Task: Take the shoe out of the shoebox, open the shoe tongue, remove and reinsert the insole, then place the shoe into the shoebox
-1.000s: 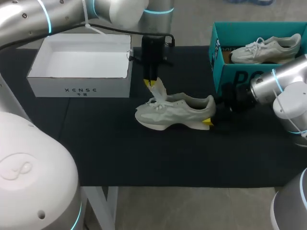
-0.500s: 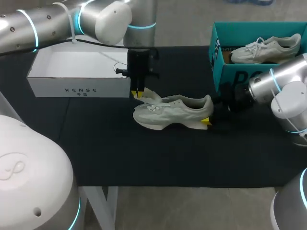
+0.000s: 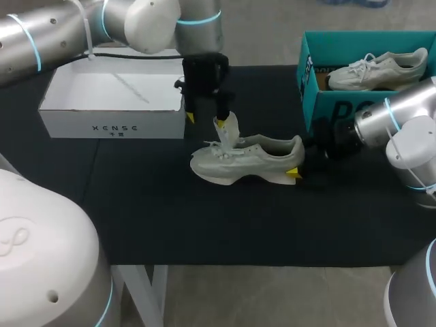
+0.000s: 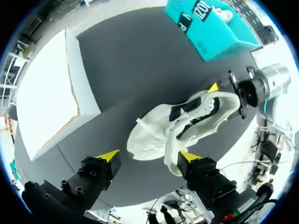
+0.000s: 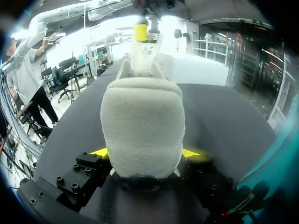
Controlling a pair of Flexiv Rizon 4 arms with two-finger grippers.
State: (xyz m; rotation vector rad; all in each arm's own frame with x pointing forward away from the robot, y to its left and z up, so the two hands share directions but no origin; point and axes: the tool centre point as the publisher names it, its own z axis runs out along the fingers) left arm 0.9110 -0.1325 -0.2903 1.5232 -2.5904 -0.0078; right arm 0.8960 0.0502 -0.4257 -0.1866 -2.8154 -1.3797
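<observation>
Black mat [image 3: 150, 218] covers the table, matte cloth, flat.

Your left arm [image 3: 82, 27] enters from the far left corner, silver tube with a cyan ring. Its wrist is turned straight down just past the white box's near right corner. Left claw [image 3: 204, 120] hangs over the front of the shoe, spread wide and gripping nothing. One yellow tip [image 4: 189, 157] sits against the tongue, the other is well clear.

Your right arm [image 3: 402, 119] comes in low from the right, forearm nearly level with the mat and pointing left. Right claw [image 5: 145, 153] is closed on the shoe's heel, a yellow tip on each side.

White box [image 3: 112, 127]: open-topped, plain card, rectangular, at the far left of the mat.

Teal box [image 3: 340, 109]: open card box at the far right, holding a second shoe [image 3: 378, 70] on its sole.

Shoe [image 3: 248, 160]: pale off-white trainer, upright on its sole mid-mat, toe towards the left. The heel looks fuzzy and rounded. White laces lie loose.

Tongue [image 3: 227, 128]: a thin, pale flap, pulled up and standing above the laces.
</observation>
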